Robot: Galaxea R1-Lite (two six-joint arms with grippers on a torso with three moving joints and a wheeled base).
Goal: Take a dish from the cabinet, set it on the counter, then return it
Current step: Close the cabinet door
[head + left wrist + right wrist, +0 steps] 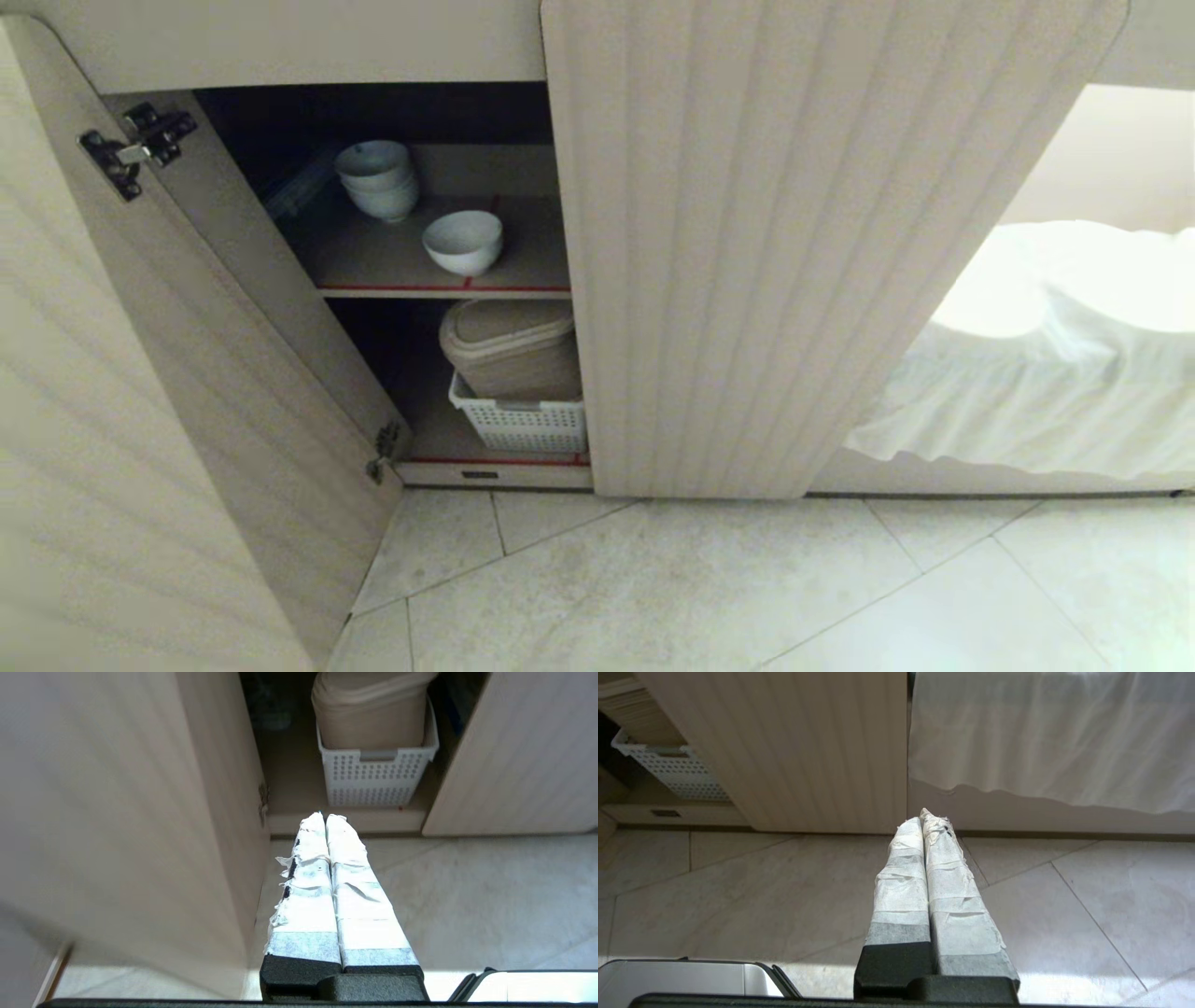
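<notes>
The dish (463, 241), a small white bowl, stands alone near the front of the upper shelf inside the cabinet (794, 243), whose left door (140, 420) is swung open. Neither arm shows in the head view. My left gripper (325, 816) is shut and empty, low over the floor in front of the cabinet's open bottom compartment. My right gripper (923, 814) is also shut with nothing in it, over the floor tiles before the closed fluted door (808, 751). The counter is out of view.
A stack of white bowls (378, 179) sits behind the dish. On the lower shelf a white perforated basket (518, 422) holds a beige lidded container (513, 345). White cloth (1055, 355) hangs at the right. Pale floor tiles (700, 588) lie in front.
</notes>
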